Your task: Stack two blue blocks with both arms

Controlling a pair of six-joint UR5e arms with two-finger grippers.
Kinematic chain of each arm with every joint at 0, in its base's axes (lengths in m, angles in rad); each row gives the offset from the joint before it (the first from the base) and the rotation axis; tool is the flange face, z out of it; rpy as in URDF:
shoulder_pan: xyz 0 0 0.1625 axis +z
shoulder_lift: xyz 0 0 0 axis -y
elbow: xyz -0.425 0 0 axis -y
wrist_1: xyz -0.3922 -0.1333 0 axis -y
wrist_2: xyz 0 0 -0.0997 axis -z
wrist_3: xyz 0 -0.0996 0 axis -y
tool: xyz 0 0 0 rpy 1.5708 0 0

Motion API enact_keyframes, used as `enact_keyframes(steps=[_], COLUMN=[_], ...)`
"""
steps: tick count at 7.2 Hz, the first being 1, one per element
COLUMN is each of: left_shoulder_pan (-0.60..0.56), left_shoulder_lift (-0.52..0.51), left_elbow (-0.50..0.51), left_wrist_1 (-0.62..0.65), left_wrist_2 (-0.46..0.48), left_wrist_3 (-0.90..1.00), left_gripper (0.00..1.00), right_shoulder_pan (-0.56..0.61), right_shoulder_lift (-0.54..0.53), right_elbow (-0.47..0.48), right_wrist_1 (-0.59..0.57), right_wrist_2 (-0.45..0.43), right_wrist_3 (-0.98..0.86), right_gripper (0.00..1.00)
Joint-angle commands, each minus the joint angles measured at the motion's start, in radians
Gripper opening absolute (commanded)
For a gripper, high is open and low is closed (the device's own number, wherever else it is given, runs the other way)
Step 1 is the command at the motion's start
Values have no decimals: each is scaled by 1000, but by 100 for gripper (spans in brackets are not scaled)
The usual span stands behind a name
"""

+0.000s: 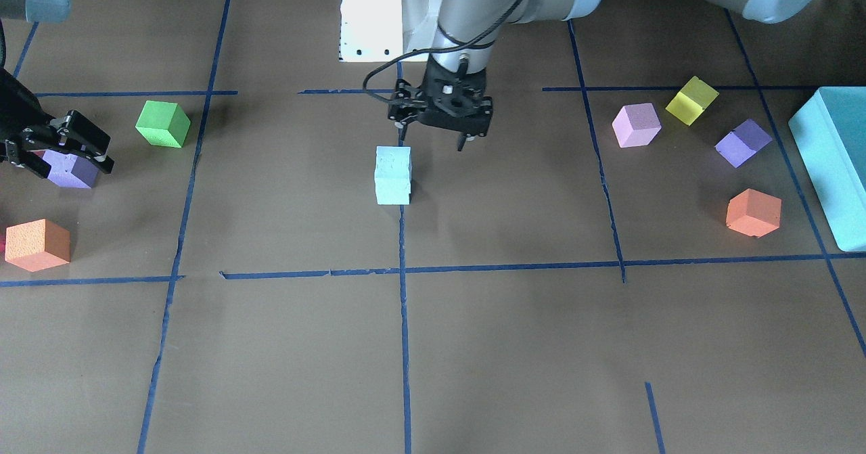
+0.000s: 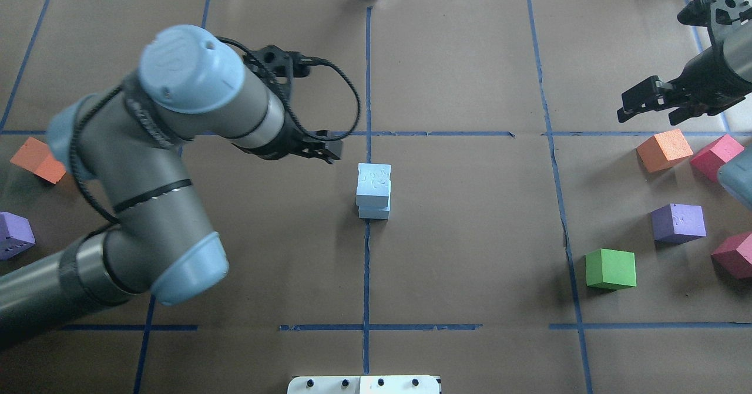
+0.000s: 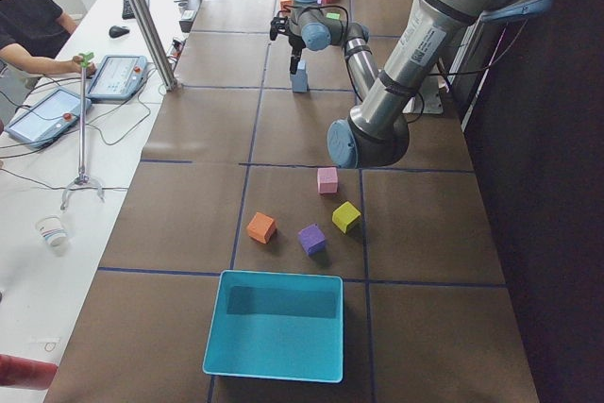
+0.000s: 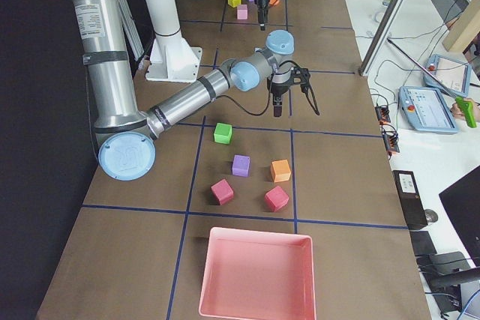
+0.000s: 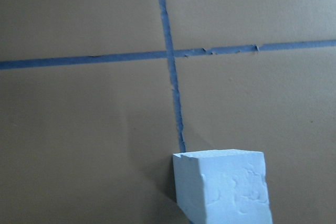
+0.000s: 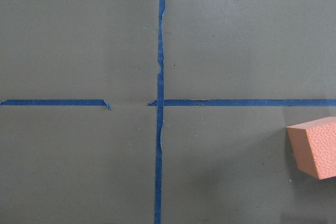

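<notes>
The two blue blocks stand stacked at the table's middle on a blue tape line, the upper one (image 2: 373, 181) on the lower one (image 2: 374, 211), slightly offset. The stack also shows in the front view (image 1: 393, 175) and at the bottom of the left wrist view (image 5: 220, 190). My left gripper (image 1: 433, 141) is open and empty, just behind and beside the stack, not touching it; the overhead view shows it to the stack's left (image 2: 326, 149). My right gripper (image 2: 637, 106) is open and empty, far off at the table's right side, above the coloured cubes.
A green cube (image 2: 611, 269), a purple cube (image 2: 678, 222), an orange cube (image 2: 664, 149) and red cubes (image 2: 717, 156) lie on the right. An orange cube (image 2: 38, 159), a purple cube (image 2: 14, 235) and the turquoise box (image 1: 835, 163) are on the left. A pink tray (image 4: 255, 275) sits at the right end.
</notes>
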Motion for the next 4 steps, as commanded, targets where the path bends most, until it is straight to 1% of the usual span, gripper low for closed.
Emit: enact_keyframes(steps=[1,2,3,4], left_shoulder_pan=[-199,-340,-475,-578], left_shoulder_lift=[265,346,424,461], left_elbow=[-114,-99,-61,21], left_wrist_1=[26,26,26,26], left_wrist_2=[-85,-199,-289,-326], left_wrist_3=[376,552,739,905], left_gripper=[100,100,100,100], right_shoulder_pan=[88,140,184,223], right_shoulder_lift=[-42,-64,-96,-138], right_elbow=[-10,-28,-47,-63], right_wrist_1=[-16,-14,-16,-16], right_wrist_2=[3,7,27,32], right_wrist_3=[-152,-226,-319,-422], right_gripper=[100,100,100,100])
